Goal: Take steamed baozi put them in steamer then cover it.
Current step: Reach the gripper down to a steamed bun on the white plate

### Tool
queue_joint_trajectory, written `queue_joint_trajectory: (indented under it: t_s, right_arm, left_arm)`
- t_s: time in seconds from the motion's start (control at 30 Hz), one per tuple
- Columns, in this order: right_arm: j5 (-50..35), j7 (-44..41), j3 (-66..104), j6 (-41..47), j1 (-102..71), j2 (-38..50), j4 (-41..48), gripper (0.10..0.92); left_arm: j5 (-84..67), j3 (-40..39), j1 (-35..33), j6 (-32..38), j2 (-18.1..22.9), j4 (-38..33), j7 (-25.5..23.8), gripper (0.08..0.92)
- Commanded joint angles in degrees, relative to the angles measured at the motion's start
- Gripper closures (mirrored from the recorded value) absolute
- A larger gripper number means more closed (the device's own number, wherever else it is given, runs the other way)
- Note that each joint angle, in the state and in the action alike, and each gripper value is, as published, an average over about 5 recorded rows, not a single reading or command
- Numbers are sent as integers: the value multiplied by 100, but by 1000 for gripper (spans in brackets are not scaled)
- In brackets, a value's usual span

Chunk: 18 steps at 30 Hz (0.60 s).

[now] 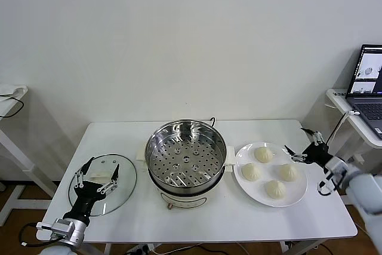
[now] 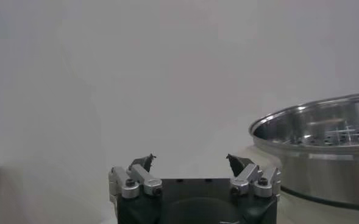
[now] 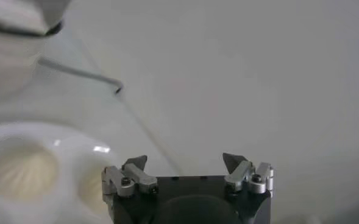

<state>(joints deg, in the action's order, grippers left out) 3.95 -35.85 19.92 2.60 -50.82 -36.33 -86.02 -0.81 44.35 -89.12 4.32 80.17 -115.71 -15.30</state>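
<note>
Nothing done: 4 cream-white pinched baozi [image 1: 270, 172] on flat white plate [image 1: 300, 198]; shiny round steel steamer [image 1: 186, 153] empty; round clear glass cover [image 1: 122, 192] off. Left gripper [image 1: 99, 172] and right gripper [image 1: 302, 141] both gape empty.

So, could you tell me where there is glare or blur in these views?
Head view: sharp, bright reflections on the steamer wall. Left wrist view: glare along the steamer rim. Right wrist view: the buns and plate are out of focus.

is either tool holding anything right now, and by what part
Nothing is held. The left tool hangs open over the round clear glass lid; the right tool is open beside the flat white plate of buns.
</note>
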Motion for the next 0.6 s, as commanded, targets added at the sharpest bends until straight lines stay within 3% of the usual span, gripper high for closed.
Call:
queue_joint_trajectory:
  t_s: [0.03, 0.3, 0.6]
  right_arm:
    - [426, -2309, -2976, 169, 3212, 544, 1473, 203]
    - [795, -3355, -4832, 94, 5016, -370, 2555, 203]
    - [1233, -3595, -5318, 50, 5457, -1391, 3487, 203]
  left_arm:
    - [31, -53, -35, 19, -7, -16, 14, 177]
    - [68, 15, -93, 85, 55, 24, 17, 177]
    - [88, 89, -131, 120, 91, 37, 25, 177]
